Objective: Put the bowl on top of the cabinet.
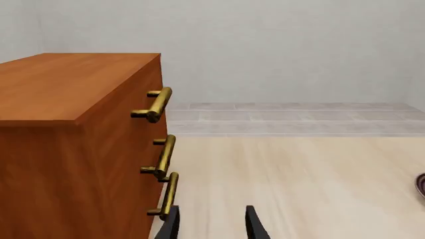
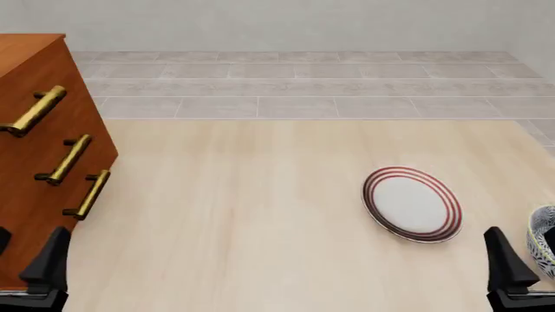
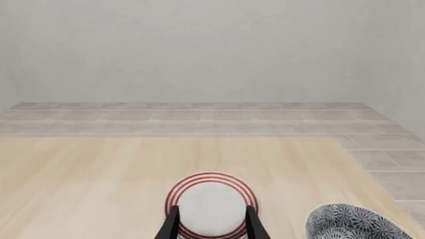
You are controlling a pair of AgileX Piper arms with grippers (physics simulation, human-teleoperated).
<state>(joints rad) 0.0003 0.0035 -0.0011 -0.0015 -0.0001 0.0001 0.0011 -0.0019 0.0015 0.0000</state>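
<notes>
The bowl [image 2: 542, 242], white with a dense dark-blue pattern, sits on the table at the far right edge of the front view. It also shows in the right wrist view as the bowl [image 3: 349, 224], but not in the left wrist view. The reddish-brown cabinet [image 2: 35, 162] with brass handles stands at the left; its flat top shows on the cabinet [image 1: 66, 84]. My left gripper [image 2: 25, 263] hangs open beside the cabinet's front, and my left gripper [image 1: 212, 226] holds nothing. My right gripper [image 2: 529, 263] is open just left of the bowl, and my right gripper [image 3: 212, 226] is empty.
A flat white plate [image 2: 412, 203] with red rings lies left of the bowl; the plate [image 3: 211, 204] appears beyond my right fingers. The pale wooden table [image 2: 243, 214] ends at a tiled floor [image 2: 303, 91] before a grey wall.
</notes>
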